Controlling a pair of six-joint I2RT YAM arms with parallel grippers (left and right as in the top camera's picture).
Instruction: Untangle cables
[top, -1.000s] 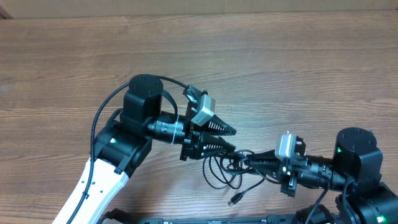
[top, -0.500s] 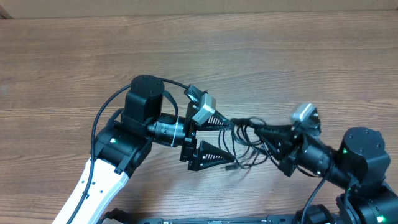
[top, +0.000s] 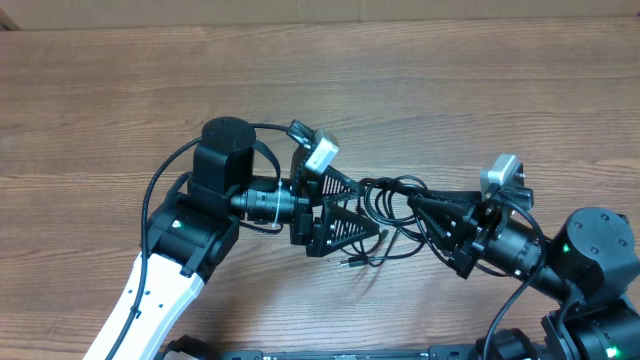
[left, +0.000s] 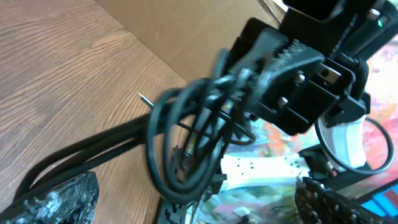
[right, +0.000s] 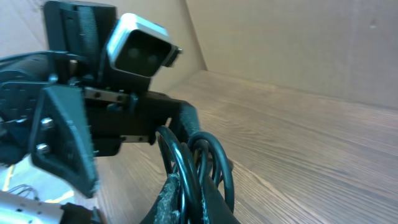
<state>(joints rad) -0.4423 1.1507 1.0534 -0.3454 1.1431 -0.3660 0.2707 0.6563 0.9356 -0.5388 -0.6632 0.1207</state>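
The cables (top: 388, 204) form a tangled bundle of black loops hanging between the two arms, with one plug tip (top: 350, 262) trailing toward the table's near edge. My right gripper (top: 416, 203) is shut on the bundle from the right; in its wrist view the cords (right: 200, 158) rise from between the pressed fingers (right: 173, 198). My left gripper (top: 368, 210) stands wide open, its fingers above and below the bundle's left side. In the left wrist view the loops (left: 186, 143) hang ahead of the spread fingertips (left: 62, 199), gripped by the right gripper (left: 292, 81).
The wooden table (top: 480, 90) stretches away behind both arms. A cardboard wall (right: 298, 43) borders the far edge. The left arm's own thick black wire (top: 165, 185) loops beside its body. The two grippers face each other closely at the table's near middle.
The left gripper has opened wide. The right gripper, still shut on the bundle, has raised it a little higher and swung it away from the near edge, level with the left fingers.
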